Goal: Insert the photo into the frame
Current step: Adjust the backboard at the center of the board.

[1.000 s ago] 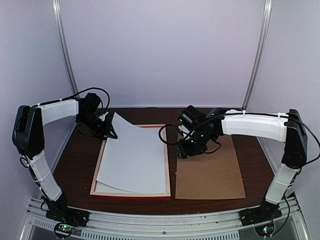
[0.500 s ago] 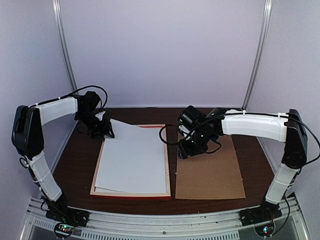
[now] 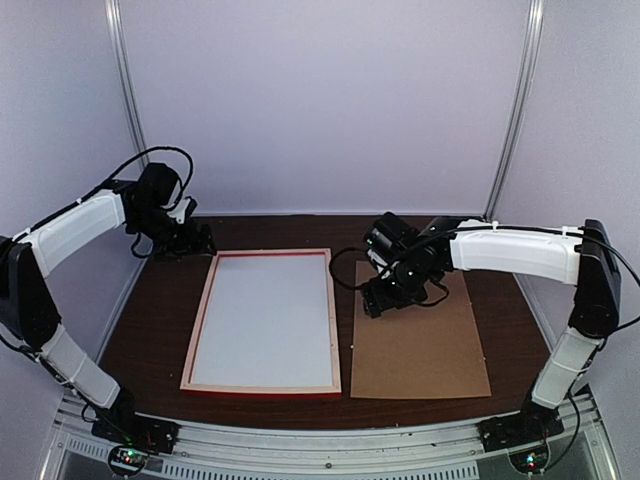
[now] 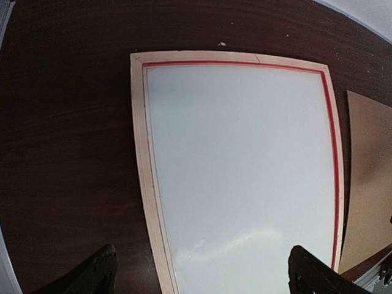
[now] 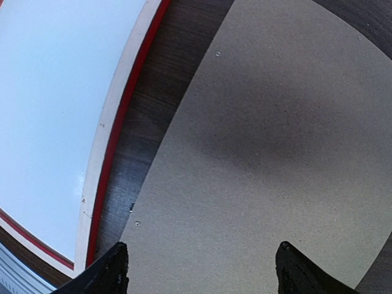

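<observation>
The large thin rectangular picture frame [image 3: 262, 388] lies flat on the dark brown wooden table [image 3: 160, 310], left of centre, with its pale wood back facing up. Its bright red shows only along the near and right outer edges and as a thin line inside the rim. The photo [image 3: 265, 318], a rectangular paper print, lies flat inside the frame's recess. It turns a plain white face upward and fills almost the whole opening, its edges running just inside the wooden rim. The picture side cannot be seen in any view. Just beside the frame on the right, with a narrow strip of bare table between them, lies a plain brown rectangular backing board [image 3: 420, 350]. It lies flat, and a few small pale dots sit near its edges. The left gripper [image 4: 201, 251] hangs above the far end of the frame, near its far left corner. Its black fingers [image 4: 98, 272] are spread wide, holding nothing and touching nothing. The right gripper [image 5: 201, 245] hovers over the far left part of the backing board and casts a soft shadow on it. Its dark fingers [image 5: 294, 272] are likewise spread apart and empty, clear of both board and frame.
</observation>
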Controlling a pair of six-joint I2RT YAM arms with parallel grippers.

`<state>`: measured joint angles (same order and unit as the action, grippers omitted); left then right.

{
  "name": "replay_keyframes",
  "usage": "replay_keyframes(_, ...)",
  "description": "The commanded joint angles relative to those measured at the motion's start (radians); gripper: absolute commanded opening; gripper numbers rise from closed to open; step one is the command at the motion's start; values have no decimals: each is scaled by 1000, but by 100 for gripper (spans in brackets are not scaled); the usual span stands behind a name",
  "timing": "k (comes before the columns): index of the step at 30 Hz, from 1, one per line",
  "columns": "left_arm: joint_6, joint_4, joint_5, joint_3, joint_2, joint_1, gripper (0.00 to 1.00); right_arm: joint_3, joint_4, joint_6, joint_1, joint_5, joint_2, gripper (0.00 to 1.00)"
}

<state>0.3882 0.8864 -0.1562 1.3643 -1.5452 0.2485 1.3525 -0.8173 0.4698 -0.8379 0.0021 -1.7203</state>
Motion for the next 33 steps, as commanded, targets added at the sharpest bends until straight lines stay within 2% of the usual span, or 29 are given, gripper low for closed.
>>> replay_keyframes(1,63,-122,-94,-72,118,-6,98,-56,0,9,40,64,75,83)
replay_keyframes(6,118,-181,-168,-109,243,6,98,-130,17,9,93,78,146,85)
replay_keyframes(13,57,-155,-56,-95,366,92,98,-193,17,0,168,88,206,85)
replay_keyframes(19,89,-189,-25,-238,463,80,98,-229,14,2,215,102,262,86)
replay_keyframes(21,131,-159,-11,-267,471,69,98,-244,12,4,226,106,284,85)
replay_keyframes(23,140,-187,-60,-307,476,65,98,-263,11,8,241,108,304,85)
replay_keyframes(27,228,-283,-142,-368,457,64,98,-318,9,14,290,99,338,86)
replay_keyframes(30,269,-391,-259,-417,422,69,98,-374,19,11,350,78,374,86)
replay_keyframes(33,248,-401,-221,-395,359,131,97,-431,45,3,431,28,405,86)
